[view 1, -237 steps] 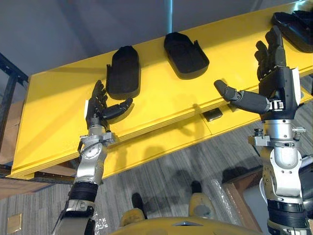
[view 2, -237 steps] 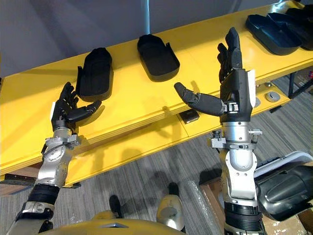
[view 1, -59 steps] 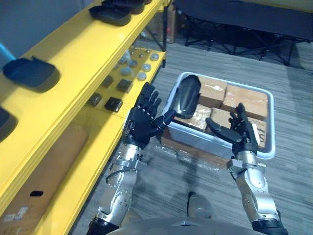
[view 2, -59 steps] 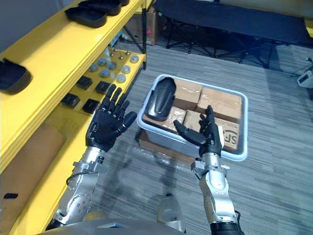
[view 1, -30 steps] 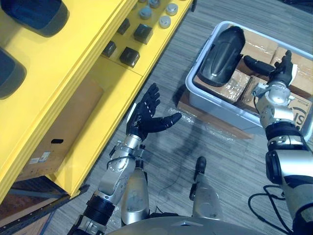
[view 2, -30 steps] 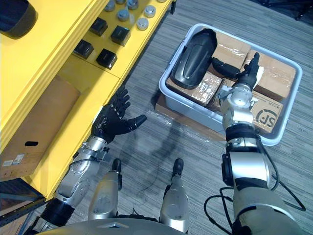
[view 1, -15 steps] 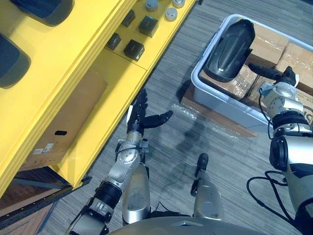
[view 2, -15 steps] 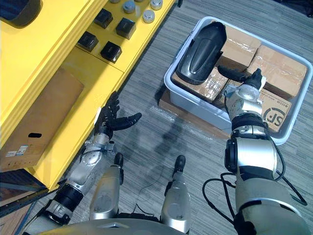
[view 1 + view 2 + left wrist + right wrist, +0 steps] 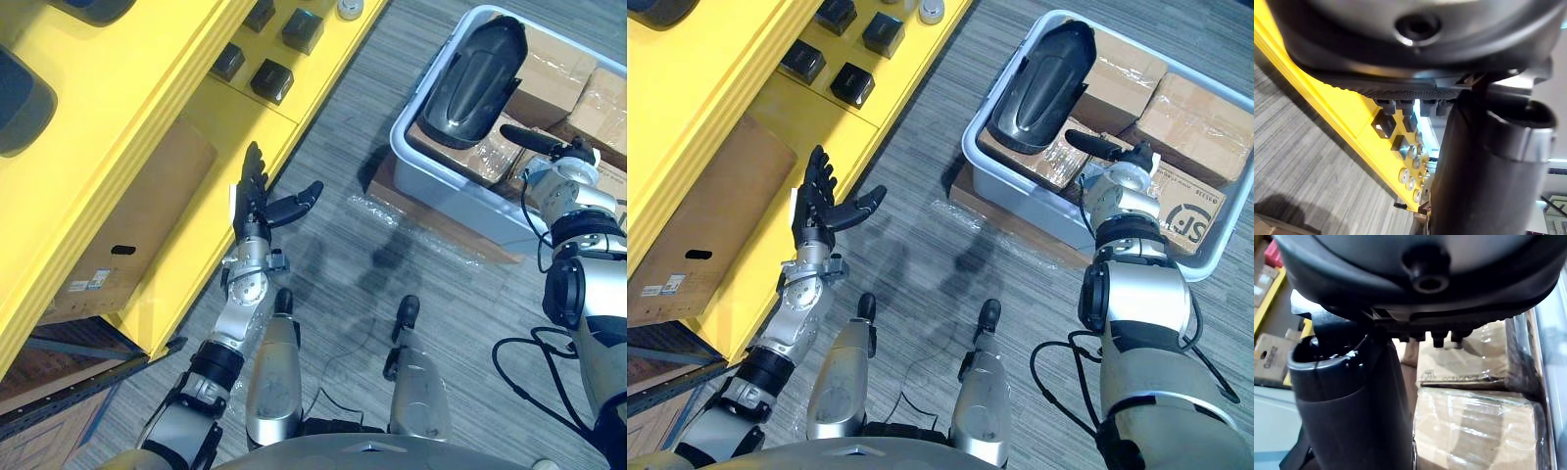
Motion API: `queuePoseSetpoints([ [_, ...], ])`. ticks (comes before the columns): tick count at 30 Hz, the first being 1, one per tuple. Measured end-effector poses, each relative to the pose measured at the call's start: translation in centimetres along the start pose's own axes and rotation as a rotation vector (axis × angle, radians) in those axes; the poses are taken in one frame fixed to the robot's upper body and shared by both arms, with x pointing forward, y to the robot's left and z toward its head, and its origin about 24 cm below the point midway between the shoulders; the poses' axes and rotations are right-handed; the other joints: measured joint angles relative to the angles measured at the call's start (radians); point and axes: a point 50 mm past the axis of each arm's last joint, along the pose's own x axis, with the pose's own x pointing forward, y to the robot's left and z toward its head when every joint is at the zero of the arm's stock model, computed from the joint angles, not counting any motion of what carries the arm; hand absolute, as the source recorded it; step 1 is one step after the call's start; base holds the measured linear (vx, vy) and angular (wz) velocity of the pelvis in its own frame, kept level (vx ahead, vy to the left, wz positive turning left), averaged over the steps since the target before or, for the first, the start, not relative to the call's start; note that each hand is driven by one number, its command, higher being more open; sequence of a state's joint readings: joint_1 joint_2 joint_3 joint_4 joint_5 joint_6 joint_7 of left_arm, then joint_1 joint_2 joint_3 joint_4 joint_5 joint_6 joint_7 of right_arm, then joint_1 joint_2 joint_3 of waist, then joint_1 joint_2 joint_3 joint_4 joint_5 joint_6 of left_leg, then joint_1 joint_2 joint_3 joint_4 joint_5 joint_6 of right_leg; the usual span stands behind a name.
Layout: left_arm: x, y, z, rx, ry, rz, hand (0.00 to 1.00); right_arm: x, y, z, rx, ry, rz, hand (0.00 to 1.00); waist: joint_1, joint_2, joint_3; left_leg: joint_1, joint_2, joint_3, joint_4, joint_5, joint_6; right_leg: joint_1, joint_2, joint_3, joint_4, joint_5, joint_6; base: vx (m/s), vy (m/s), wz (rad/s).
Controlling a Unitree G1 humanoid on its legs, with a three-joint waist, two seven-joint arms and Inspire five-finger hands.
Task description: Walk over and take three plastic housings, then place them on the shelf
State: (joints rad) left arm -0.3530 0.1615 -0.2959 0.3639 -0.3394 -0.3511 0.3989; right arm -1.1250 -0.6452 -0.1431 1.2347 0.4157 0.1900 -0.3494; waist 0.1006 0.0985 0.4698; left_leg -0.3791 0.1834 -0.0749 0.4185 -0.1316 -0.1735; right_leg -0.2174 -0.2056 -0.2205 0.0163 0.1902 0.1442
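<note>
A black plastic housing lies tilted in a grey tub, propped on wrapped cardboard boxes. My right hand hovers open over the tub just right of the housing, thumb pointing toward it without touching. In the right wrist view its thumb stands over the wrapped boxes. My left hand is open and holds nothing, fingers straight up beside the yellow shelf. Two more black housings rest on the shelf top at the far left.
Small black blocks and round silver parts sit on the shelf's lower ledge. A flat cardboard box leans under the shelf. Grey carpet runs between the shelf and the tub, which rests on a low board.
The view has shifted as I turned from the shelf toward the tub. My left hand has come down beside the shelf edge. My right hand has moved down over the tub next to the housing.
</note>
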Motion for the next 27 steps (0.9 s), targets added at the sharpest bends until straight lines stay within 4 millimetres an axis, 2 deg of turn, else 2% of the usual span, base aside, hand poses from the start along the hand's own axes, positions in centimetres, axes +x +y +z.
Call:
queuePoseSetpoints([
  [8, -0.3, -0.3, -0.1, -0.032, -0.004, -0.018, 1.0, -0.5, 0.6, 3.6, -0.065, -0.175, -0.068, 1.0, 0.011, 0.0, 0.0, -0.024, -0.001, -0.005, 0.004, 0.004, 0.0, -0.023, 0.0, -0.003, 0.005, 0.0, 0.0, 0.01, 0.007, 0.0],
  [12, -0.8, -1.0, -0.7, -0.083, 0.029, -0.051, 1.0, -0.7, -0.3, 5.2, -0.103, -0.28, -0.137, 1.0, 0.026, 0.006, 0.003, -0.027, -0.001, -0.007, 0.004, 0.004, 0.0, -0.025, 0.0, -0.005, 0.007, 0.0, 0.0, 0.0, 0.0, 0.0],
  [14, -1.5, -1.1, -1.2, -0.081, 0.049, -0.069, 1.0, -0.8, -0.6, 5.9, -0.13, -0.312, -0.162, 1.0, 0.027, 0.016, 0.008, -0.028, -0.001, -0.009, 0.004, 0.004, 0.0, -0.025, -0.001, -0.007, 0.01, 0.0, 0.0, 0.01, 0.011, 0.02],
  [16, -2.3, -1.4, -2.0, -0.082, 0.081, -0.097, 1.0, -0.9, -1.0, 7.2, -0.15, -0.35, -0.179, 1.0, 0.032, 0.038, 0.018, -0.032, -0.002, -0.013, 0.006, 0.005, 0.0, -0.028, -0.001, -0.011, 0.015, -0.001, -0.001, 0.0, 0.012, 0.02],
  [22, -3.7, -1.9, -3.8, -0.085, 0.156, -0.129, 1.0, -0.9, -0.9, 7.3, -0.214, -0.339, -0.163, 1.0, 0.045, 0.053, 0.021, -0.066, -0.002, -0.022, -0.004, 0.022, -0.002, -0.063, -0.002, -0.024, 0.021, -0.004, -0.004, 0.0, 0.002, 0.02],
  [26, -4.6, -3.3, -4.9, -0.111, 0.212, -0.163, 1.0, -0.8, -1.9, 7.9, -0.289, -0.33, -0.168, 1.0, 0.073, 0.083, 0.028, -0.1, -0.007, -0.045, -0.011, 0.038, -0.004, -0.091, -0.003, -0.041, 0.032, -0.004, -0.005, 0.0, 0.005, 0.12],
  [27, -4.8, -3.7, -5.2, -0.113, 0.226, -0.177, 1.0, -0.8, -2.2, 8.3, -0.342, -0.343, -0.163, 1.0, 0.09, 0.087, 0.028, -0.111, -0.009, -0.048, -0.026, 0.05, -0.006, -0.108, -0.005, -0.044, 0.033, -0.004, -0.005, 0.0, -0.004, 0.12],
])
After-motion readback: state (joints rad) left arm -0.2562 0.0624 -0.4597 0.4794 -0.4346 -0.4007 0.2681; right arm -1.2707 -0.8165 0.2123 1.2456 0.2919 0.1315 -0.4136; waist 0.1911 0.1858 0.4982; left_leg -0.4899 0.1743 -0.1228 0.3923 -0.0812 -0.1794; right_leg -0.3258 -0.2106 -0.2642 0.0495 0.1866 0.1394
